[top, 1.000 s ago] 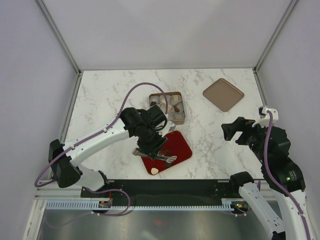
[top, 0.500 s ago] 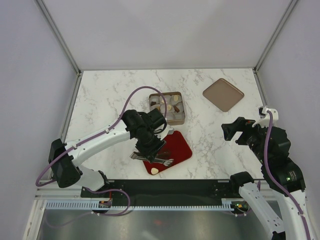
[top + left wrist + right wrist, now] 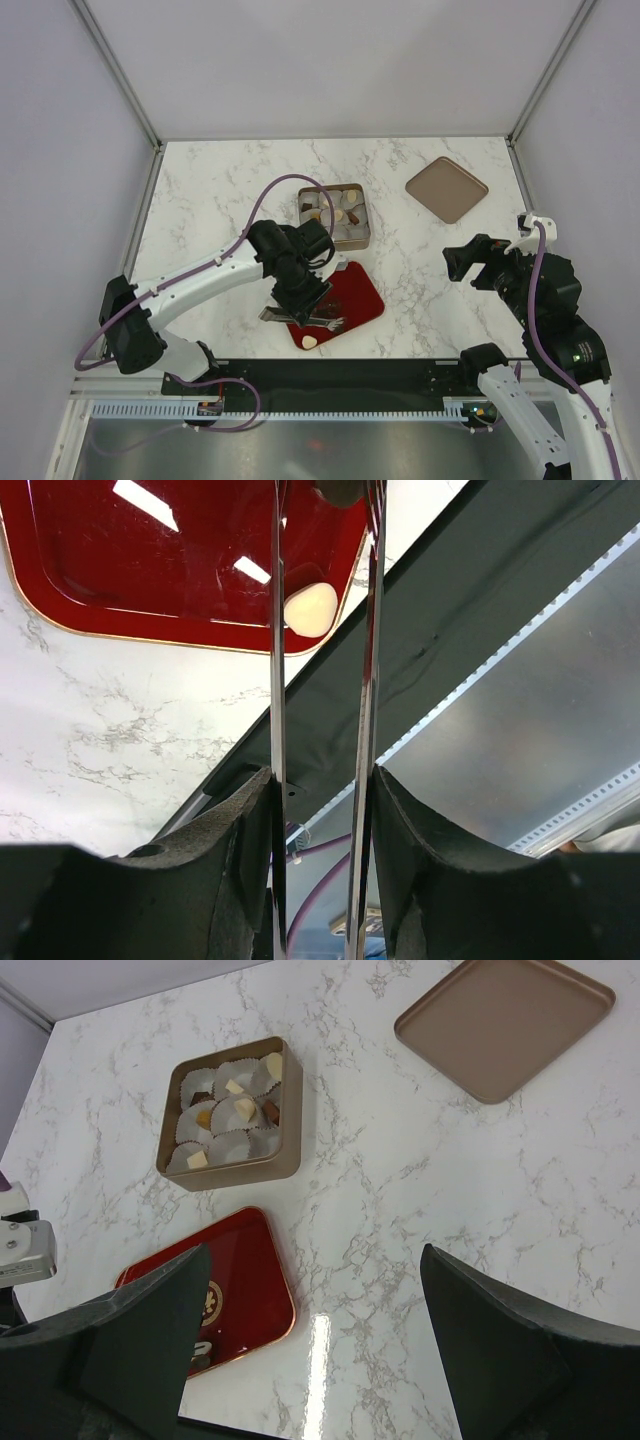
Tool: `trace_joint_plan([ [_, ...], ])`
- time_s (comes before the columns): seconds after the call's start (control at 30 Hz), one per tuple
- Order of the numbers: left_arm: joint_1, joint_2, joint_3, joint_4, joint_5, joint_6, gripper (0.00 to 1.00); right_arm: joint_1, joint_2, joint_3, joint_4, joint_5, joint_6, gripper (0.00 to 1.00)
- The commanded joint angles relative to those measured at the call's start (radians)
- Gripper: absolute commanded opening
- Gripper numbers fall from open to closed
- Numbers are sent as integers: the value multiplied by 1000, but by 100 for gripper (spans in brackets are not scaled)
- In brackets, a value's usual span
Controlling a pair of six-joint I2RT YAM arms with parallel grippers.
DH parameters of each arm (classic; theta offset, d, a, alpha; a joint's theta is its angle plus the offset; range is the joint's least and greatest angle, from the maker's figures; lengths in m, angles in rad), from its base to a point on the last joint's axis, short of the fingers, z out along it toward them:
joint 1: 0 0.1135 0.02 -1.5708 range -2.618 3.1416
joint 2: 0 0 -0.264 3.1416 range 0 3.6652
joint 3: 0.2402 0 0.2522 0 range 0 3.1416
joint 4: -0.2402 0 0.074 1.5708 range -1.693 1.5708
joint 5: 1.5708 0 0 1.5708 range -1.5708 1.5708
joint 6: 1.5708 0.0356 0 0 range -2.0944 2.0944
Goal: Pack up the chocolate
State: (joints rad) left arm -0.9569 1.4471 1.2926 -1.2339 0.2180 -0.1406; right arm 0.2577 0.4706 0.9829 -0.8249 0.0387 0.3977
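Left pincer clamped on metal tongs over the red tray at the table's near edge. We see one chocolate, cream-white, smooth and rounded, lying at the tray's near corner. More pieces, cream, tan and dark brown, sit in pleated paper cups inside the gold-brown box toward the table's middle. The right pincer hangs empty near the right edge, its jaws spread wide.
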Motion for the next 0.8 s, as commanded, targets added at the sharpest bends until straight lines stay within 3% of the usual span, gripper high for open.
trace_joint_plan([
  [0.0,-3,10,1,4,4,-19,48,-2,-7,3,23,1,0,94],
  [0.4,-3,3,7,-21,-20,-37,48,0,-13,2,20,7,-5,95],
  [0.77,-3,16,43,-47,50,-11,49,0,-16,2,18,12,-8,94],
])
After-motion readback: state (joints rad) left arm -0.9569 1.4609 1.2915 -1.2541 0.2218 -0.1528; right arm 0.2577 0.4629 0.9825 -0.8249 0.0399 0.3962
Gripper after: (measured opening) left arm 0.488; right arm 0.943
